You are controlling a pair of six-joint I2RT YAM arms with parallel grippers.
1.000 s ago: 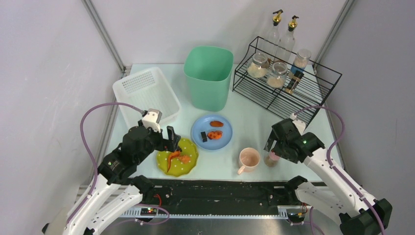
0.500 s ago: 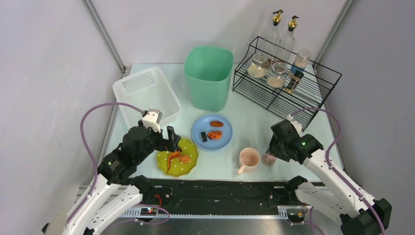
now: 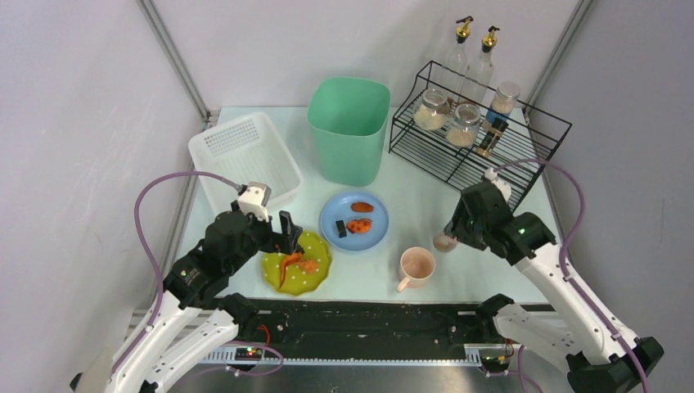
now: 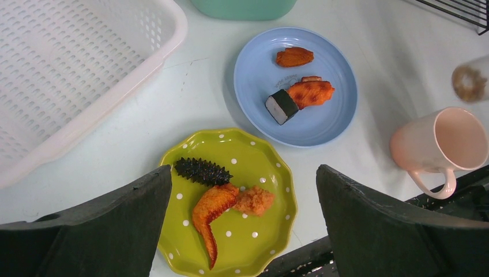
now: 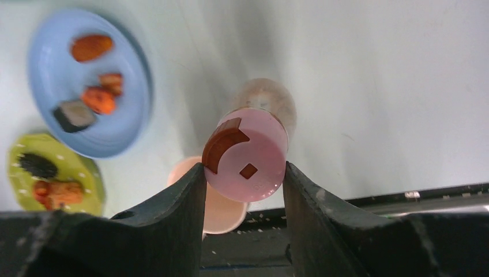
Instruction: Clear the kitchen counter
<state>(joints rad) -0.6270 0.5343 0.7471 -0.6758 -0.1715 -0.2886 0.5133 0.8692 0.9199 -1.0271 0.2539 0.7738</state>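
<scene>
Above the counter's [image 3: 409, 184] right side, the right claw [image 5: 242, 173] is pinching the spice jar [image 5: 264, 103], which is wanting a steady, upright carry.

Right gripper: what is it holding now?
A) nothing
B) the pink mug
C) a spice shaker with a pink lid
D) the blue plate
C: the right wrist view shows the right gripper shut on the pink-lidded spice shaker, while the pink mug stands apart from it.
</scene>
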